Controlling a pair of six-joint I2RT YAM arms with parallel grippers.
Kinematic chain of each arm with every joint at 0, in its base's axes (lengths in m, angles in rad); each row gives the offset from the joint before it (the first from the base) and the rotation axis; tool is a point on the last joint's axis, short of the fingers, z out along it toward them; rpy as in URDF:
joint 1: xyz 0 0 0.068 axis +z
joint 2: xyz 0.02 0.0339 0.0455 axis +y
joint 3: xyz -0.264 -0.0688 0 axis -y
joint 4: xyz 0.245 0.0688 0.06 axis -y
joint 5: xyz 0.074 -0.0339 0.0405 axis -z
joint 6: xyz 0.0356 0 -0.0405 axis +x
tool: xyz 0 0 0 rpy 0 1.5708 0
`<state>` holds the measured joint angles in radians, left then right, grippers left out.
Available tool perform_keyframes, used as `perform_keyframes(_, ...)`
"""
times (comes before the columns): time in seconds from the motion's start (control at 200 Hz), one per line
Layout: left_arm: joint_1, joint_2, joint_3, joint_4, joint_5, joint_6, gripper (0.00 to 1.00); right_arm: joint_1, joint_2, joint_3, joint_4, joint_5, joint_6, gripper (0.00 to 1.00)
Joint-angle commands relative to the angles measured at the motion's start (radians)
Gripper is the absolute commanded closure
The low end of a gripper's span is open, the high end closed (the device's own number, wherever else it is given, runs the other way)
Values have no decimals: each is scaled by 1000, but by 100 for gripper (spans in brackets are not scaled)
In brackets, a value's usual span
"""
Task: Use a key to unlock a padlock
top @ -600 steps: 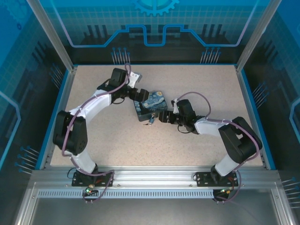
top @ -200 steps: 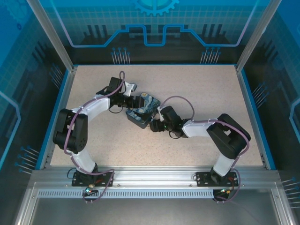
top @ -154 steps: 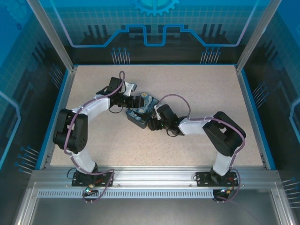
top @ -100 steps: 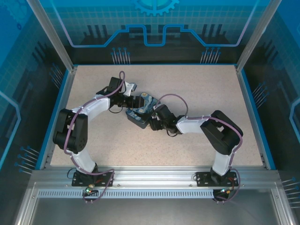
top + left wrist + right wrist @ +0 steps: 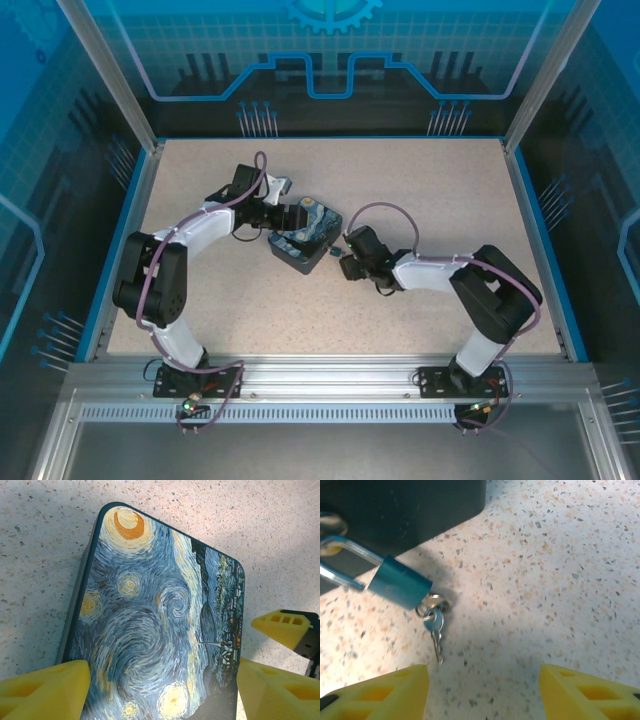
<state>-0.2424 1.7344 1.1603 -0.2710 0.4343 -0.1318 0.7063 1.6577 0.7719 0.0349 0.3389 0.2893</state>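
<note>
The padlock [image 5: 399,587] has a small blue body, and its silver shackle runs through the metal latch on the side of the dark-blue starry-night tin [image 5: 160,620]. A silvery key [image 5: 435,624] hangs on a ring at the padlock's lower end and lies on the table; a second key head sits against the lock's base. My right gripper [image 5: 482,695] is open just short of the key, with nothing between its yellow fingers. My left gripper [image 5: 162,695] has one yellow finger against each long side of the tin. From above, the left gripper [image 5: 297,224] is at the tin [image 5: 308,243] and the right gripper [image 5: 345,263] is just right of it.
The speckled table [image 5: 400,190] is walled by a blue rim and clear panels. A yellow finger of the right gripper [image 5: 287,629] shows beside the tin's right edge in the left wrist view.
The tin sits further left and more turned than three seconds ago. Within the last second my right gripper pushed in against the tin's corner, then drew back to the right. The left arm came lower before that, then stayed still.
</note>
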Motion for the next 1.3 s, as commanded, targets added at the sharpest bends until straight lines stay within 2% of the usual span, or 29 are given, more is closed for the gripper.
perform_keyframes(0.0, 2, 9, 16, -17, -22, 11, 21, 11, -54, -50, 72, -5, -69, 38)
perform_keyframes(0.115, 2, 10, 18, -17, -20, 11, 21, 38, -44, -63, 161, -39, -155, 32)
perform_keyframes(0.225, 2, 10, 22, -23, -19, 15, 21, 28, -6, -41, 219, -140, -243, 28)
perform_keyframes(0.47, 2, 1, 24, -27, -22, 15, 21, -78, 43, 9, 229, -436, -306, 30)
perform_keyframes(0.6, 2, 1, 24, -23, -20, 14, 21, -143, 36, -15, 300, -582, -301, 32)
perform_keyframes(0.975, 2, 11, 21, -14, -17, 11, 21, -222, 152, 19, 336, -706, -286, 37)
perform_keyframes(1.296, 2, 22, 30, -17, -16, 11, 21, -257, 232, 29, 396, -808, -246, 50)
